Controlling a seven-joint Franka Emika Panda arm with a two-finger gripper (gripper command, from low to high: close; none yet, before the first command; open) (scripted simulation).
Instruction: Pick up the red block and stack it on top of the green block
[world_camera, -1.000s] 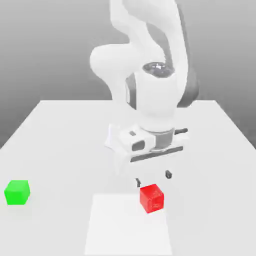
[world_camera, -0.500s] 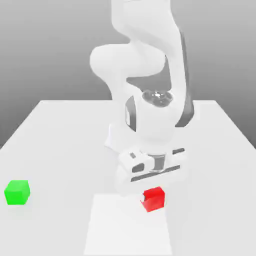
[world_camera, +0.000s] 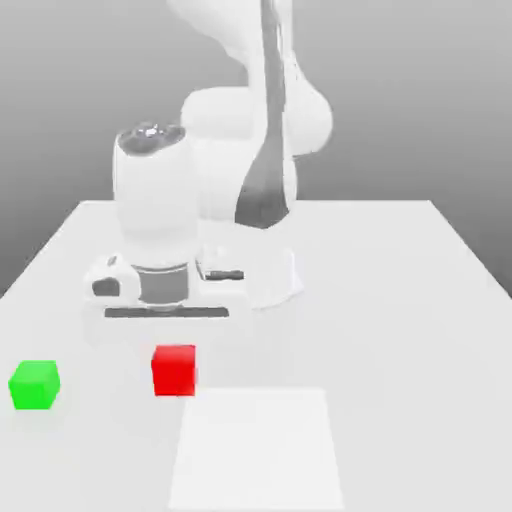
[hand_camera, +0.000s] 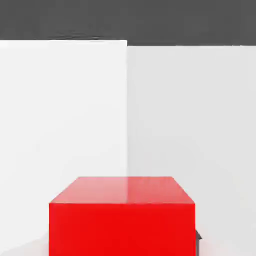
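The red block (world_camera: 174, 370) sits directly under my hand, a little to the exterior view's right of the green block (world_camera: 35, 385). My gripper (world_camera: 172, 346) is shut on the red block, and the block travels with the hand. In the hand view the red block (hand_camera: 122, 215) is close up, with a dark fingertip (hand_camera: 198, 241) just visible against one side. The green block rests alone on the white table (world_camera: 400, 300) near the exterior view's left edge, about a hand's width from the red block.
A brighter white square patch (world_camera: 255, 450) lies on the table to the exterior view's right of the red block. The arm's white base (world_camera: 250, 270) stands behind the hand, in the middle of the table.
The hand came down over the red block, shut on it, and carried it from over the bright patch toward the exterior view's left, nearer the green block.
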